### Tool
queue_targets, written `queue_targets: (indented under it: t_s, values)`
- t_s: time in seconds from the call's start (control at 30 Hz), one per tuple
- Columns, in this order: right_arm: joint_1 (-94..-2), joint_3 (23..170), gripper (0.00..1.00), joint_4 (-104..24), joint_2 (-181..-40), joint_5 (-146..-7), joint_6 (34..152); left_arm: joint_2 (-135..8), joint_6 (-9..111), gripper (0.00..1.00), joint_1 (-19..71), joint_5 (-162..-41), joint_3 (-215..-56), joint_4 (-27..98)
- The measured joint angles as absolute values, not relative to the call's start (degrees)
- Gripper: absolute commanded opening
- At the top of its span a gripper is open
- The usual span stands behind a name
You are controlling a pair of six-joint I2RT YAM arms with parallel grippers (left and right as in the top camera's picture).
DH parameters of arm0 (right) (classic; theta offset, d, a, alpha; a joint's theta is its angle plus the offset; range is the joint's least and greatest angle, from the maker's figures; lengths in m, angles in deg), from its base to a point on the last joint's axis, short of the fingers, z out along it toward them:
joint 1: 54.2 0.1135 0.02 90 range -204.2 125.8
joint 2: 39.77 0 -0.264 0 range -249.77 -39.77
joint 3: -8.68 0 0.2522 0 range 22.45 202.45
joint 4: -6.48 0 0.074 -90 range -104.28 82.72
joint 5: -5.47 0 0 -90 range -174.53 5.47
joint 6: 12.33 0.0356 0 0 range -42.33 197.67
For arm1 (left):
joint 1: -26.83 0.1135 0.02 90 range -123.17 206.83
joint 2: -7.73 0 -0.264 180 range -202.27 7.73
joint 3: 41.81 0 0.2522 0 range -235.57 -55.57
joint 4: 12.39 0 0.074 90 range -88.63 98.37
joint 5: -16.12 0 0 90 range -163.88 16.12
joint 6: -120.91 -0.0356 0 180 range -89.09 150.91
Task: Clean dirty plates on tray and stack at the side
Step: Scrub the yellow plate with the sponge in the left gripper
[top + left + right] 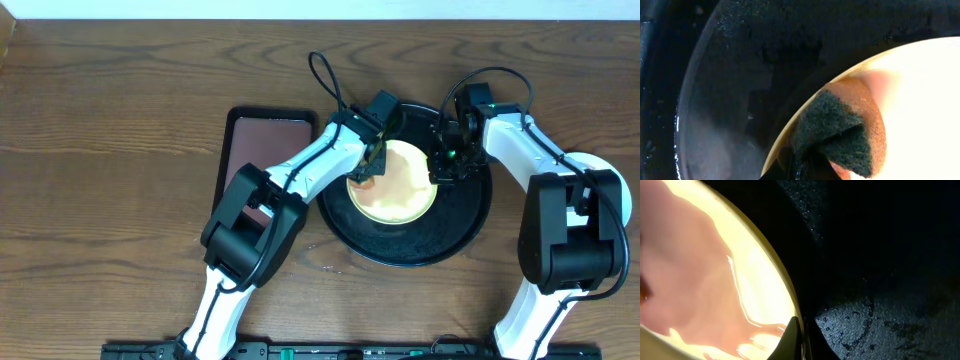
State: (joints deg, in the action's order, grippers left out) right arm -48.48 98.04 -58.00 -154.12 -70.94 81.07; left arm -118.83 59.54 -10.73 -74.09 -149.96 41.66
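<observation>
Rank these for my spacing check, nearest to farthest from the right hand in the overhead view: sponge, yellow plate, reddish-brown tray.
1. Yellow plate, at the right hand, just to its left.
2. Sponge, across the plate, at its left rim.
3. Reddish-brown tray, farthest left.

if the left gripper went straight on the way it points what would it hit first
The yellow plate: the left gripper points down at its rim, and the sponge it holds seems to touch it.
</observation>
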Motion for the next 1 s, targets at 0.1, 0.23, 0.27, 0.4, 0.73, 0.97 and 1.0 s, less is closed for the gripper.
queue_targets:
  t_s: [0.1, 0.23, 0.27, 0.4, 0.73, 0.97, 1.0]
  values:
    - [-48.5, 98.0, 0.01, -58.2, -154.1, -71.0, 81.3, -118.8, 59.9, 0.07, -10.7, -76.4, -150.0, 41.7]
    - [-48.5, 98.0, 0.01, -58.7, -154.1, -71.8, 82.1, -118.8, 63.8, 0.08, -9.9, -82.7, -149.5, 38.6]
    - [-48.5, 98.0, 0.01, -58.9, -154.1, -71.9, 82.3, -118.9, 65.3, 0.08, -9.9, -84.6, -149.3, 36.8]
    - [-48.5, 98.0, 0.01, -59.2, -154.1, -72.2, 82.8, -119.5, 70.3, 0.08, -10.8, -91.5, -148.7, 31.1]
    - [-48.5, 98.0, 0.01, -59.2, -154.1, -72.3, 83.1, -120.2, 74.8, 0.07, -14.5, -103.5, -148.7, 39.8]
    - [-48.5, 98.0, 0.01, -59.1, -154.1, -72.3, 83.1, -120.2, 71.2, 0.07, -14.3, -105.0, -148.9, 47.1]
    - [-48.5, 98.0, 0.01, -59.1, -154.1, -72.3, 83.1, -120.2, 70.7, 0.08, -14.3, -104.4, -149.1, 47.7]
